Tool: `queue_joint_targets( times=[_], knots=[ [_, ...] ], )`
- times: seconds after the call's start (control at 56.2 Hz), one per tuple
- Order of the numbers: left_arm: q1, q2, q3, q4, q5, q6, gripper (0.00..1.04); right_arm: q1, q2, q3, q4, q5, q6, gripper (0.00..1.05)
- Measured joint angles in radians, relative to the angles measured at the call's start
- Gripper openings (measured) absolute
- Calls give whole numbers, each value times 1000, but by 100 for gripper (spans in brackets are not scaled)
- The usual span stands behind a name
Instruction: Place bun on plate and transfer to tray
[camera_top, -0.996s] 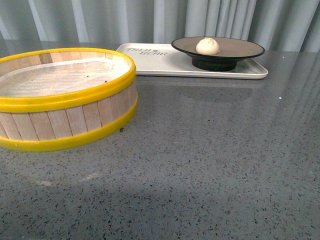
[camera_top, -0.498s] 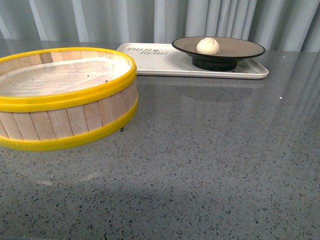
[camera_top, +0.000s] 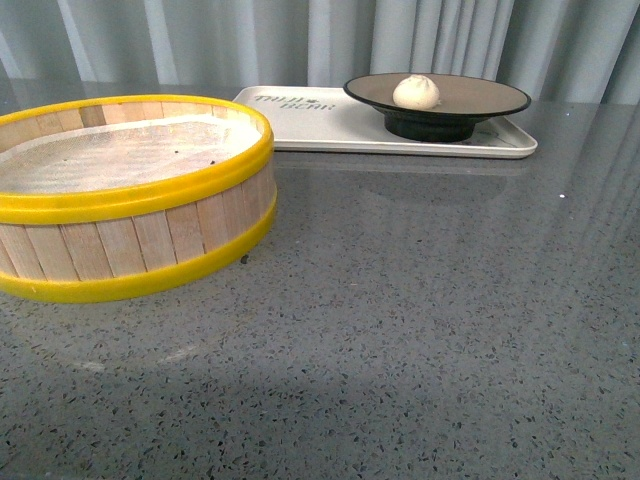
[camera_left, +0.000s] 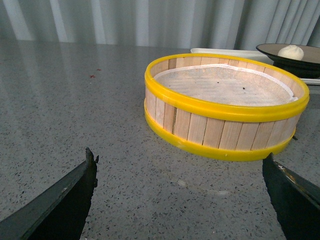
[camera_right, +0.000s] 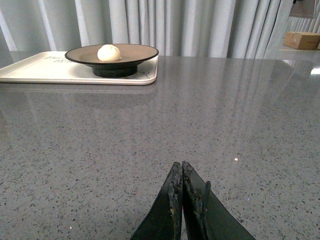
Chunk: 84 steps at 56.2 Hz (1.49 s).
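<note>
The white bun (camera_top: 416, 92) rests on the grey-brown plate (camera_top: 480, 95) with its black rim, and the plate stands on the right part of the white tray (camera_top: 320, 120) at the back of the table. Both wrist views also catch the bun (camera_right: 108, 52) (camera_left: 291, 51), plate (camera_right: 135, 51) (camera_left: 272, 50) and tray (camera_right: 40, 70). Neither arm shows in the front view. My left gripper (camera_left: 180, 162) is open over bare table, short of the steamer basket. My right gripper (camera_right: 181, 167) is shut with nothing in it, well away from the tray.
A wide wooden steamer basket (camera_top: 130, 200) with yellow rims and a white liner stands at the front left (camera_left: 225, 105). The grey speckled tabletop (camera_top: 420, 320) stretches in front. Curtains hang behind. A cardboard box (camera_right: 302, 40) sits far off.
</note>
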Motion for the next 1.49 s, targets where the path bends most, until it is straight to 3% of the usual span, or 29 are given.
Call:
queue_joint_targets(
  times=[0.427,1.014,1.494],
  knots=[
    [0,0,0,0,0,0,98,0,-1,0,-1,0,-1,2],
    [0,0,0,0,0,0,98,0,-1,0,-1,0,2,98],
    [0,0,0,0,0,0,98,0,-1,0,-1,0,3,96]
  ],
)
